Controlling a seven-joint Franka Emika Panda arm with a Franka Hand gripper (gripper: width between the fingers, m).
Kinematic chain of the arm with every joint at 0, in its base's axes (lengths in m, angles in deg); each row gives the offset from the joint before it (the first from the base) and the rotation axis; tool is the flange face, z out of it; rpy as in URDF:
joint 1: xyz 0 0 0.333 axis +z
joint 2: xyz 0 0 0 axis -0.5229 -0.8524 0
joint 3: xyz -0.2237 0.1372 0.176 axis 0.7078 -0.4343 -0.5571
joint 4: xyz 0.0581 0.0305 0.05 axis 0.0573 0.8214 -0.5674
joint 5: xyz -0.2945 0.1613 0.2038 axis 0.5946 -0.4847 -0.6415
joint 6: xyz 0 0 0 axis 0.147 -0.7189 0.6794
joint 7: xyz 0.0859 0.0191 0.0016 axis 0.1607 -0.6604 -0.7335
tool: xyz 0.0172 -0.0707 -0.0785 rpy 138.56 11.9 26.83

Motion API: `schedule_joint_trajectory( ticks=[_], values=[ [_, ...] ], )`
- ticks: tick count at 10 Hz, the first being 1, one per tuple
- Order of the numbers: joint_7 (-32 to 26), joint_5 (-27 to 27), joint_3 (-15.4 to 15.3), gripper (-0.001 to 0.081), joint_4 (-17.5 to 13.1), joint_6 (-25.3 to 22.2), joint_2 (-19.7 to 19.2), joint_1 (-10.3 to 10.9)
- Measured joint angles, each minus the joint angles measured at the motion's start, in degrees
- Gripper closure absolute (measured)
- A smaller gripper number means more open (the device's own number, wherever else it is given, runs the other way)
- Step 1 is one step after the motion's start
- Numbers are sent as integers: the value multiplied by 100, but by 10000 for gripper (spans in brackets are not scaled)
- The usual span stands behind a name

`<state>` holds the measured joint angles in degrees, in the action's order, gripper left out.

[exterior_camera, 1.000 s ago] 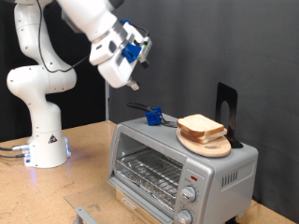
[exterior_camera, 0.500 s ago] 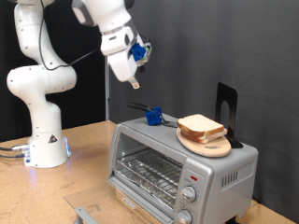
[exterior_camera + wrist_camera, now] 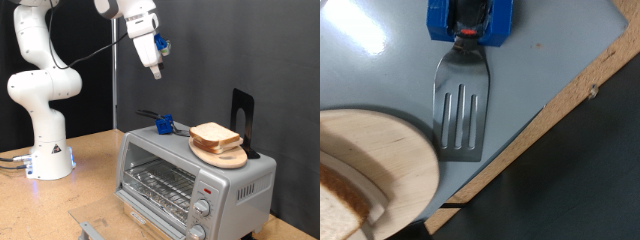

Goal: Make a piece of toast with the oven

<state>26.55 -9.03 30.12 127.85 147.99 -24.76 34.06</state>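
Two alike slices of toast lie stacked on a round light-wood plate on top of the silver oven. The oven's glass door is open, folded down, and the wire rack shows inside. My gripper hangs high in the air, pointing down, above the left end of the oven in the exterior view, and touches nothing. The wrist view looks down on the plate, a crust edge of the toast and a slotted metal spatula. My fingers do not show in that view.
The spatula sits in a blue holder on the oven top, left of the plate. A black stand rises behind the plate. The oven has two round knobs and a red mark. The arm's white base stands at the left on the wooden table.
The gripper has swung up and to the exterior view's right, turning from a slant to point nearly straight down. The toast, plate and oven have not moved.
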Motion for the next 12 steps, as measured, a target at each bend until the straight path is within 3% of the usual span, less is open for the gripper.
schedule_joint_trajectory(
  ticks=[3, 8, 10, 12],
  values=[
    [778, 0, -122, 6, 227, 198, 128, -195],
    [827, -249, -55, 6, 384, 100, 97, -233],
    [987, 46, -307, 6, 602, 912, 101, -363],
    [1003, 273, -507, 6, 783, 1194, 60, -435]
  ],
)
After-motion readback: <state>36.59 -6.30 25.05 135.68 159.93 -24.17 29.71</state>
